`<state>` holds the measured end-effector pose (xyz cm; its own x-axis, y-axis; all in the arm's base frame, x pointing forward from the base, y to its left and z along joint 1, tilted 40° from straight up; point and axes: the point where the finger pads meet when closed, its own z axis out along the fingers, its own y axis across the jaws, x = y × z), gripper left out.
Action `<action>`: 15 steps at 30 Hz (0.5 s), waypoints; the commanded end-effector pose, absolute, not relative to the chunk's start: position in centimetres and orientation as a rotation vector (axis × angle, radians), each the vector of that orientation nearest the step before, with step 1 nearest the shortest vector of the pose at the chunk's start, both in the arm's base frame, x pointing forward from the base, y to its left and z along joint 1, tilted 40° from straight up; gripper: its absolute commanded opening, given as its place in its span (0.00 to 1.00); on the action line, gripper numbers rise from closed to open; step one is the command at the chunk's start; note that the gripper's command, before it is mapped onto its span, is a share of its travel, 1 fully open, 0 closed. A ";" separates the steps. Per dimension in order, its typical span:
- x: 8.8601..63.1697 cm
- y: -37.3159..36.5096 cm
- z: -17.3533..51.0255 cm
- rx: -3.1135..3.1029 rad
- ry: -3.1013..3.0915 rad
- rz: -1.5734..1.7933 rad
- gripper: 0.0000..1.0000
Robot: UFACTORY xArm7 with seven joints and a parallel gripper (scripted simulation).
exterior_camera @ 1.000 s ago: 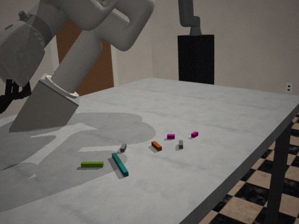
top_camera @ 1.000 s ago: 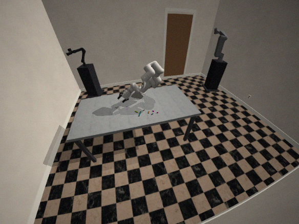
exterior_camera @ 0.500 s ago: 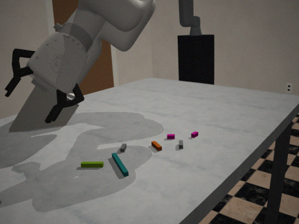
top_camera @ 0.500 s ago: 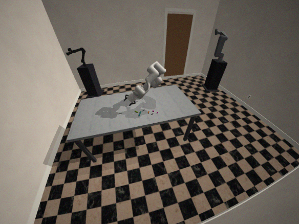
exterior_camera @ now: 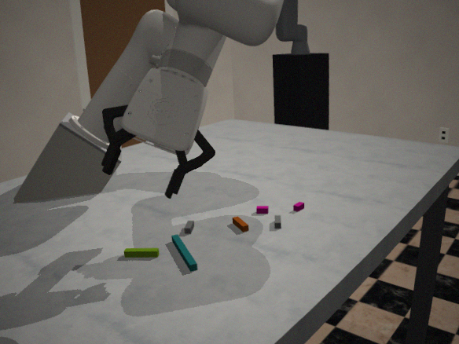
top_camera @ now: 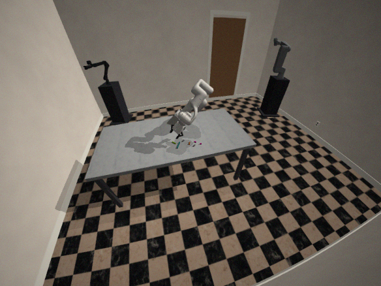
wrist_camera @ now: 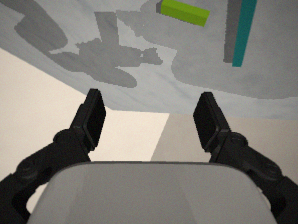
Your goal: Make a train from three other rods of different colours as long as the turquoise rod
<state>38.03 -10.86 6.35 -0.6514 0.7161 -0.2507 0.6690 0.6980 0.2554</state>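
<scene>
Gripper (top_camera: 176,133) (exterior_camera: 139,181) (wrist_camera: 150,102): fingers wide apart, nothing between, above table (top_camera: 130,163) (exterior_camera: 346,165) (wrist_camera: 160,95), left of centre in exterior view. Below it, 1 grey rod (exterior_camera: 189,227) near the upper end of the turquoise rod (top_camera: 178,145) (exterior_camera: 184,252) (wrist_camera: 245,32), lower centre. Lime rod (top_camera: 173,142) (exterior_camera: 141,253) (wrist_camera: 184,12) left of turquoise, apart. Orange rod (exterior_camera: 240,224) right of centre; another grey rod (exterior_camera: 277,221) farther right. 2 magenta rods (exterior_camera: 262,210) above those, apart. No train laid.

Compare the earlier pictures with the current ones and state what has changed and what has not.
The white robot arm has swung its black-fingered end effector across the exterior view from the left edge rightward, nearer the small coloured rods. Nothing was taken hold of or let go; the fingers stand open. All seven rods lie as they were.
</scene>
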 end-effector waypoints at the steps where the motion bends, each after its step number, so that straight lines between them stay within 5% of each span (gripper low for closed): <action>1: 38.4 -8.3 7.5 1.200 2.557 0.305 1.00; 15: 39.2 6.8 15.2 1.770 2.452 0.833 1.00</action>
<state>39.18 3.33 12.90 -0.4295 0.8859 0.1751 0.8485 0.3295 0.4142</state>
